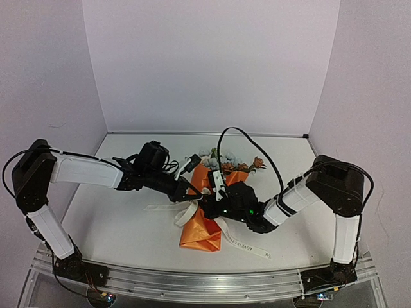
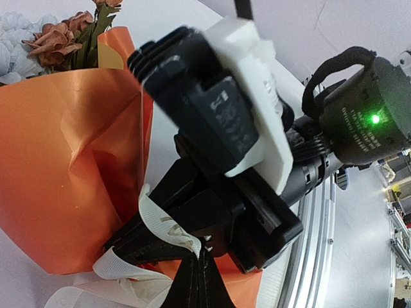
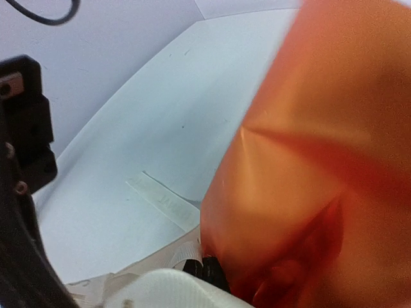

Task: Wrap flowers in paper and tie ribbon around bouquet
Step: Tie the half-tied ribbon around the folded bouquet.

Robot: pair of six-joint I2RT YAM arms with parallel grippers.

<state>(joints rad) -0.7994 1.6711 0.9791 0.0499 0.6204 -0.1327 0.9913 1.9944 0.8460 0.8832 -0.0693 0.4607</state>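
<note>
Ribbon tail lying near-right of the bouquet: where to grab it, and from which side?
Take the ribbon tail mid-length, where it lies flat on the table clear of the orange paper. Come straight down from above, jaws across its narrow width; it runs diagonally toward the near right, so turn the wrist to match. Probably fiddly: it's thin and flat.

free: table (image 1: 109,231) front-left, back corners | blocked: centre, left arm (image 1: 87,172) and right arm (image 1: 292,199) meeting over bouquet (image 1: 202,231)
</note>
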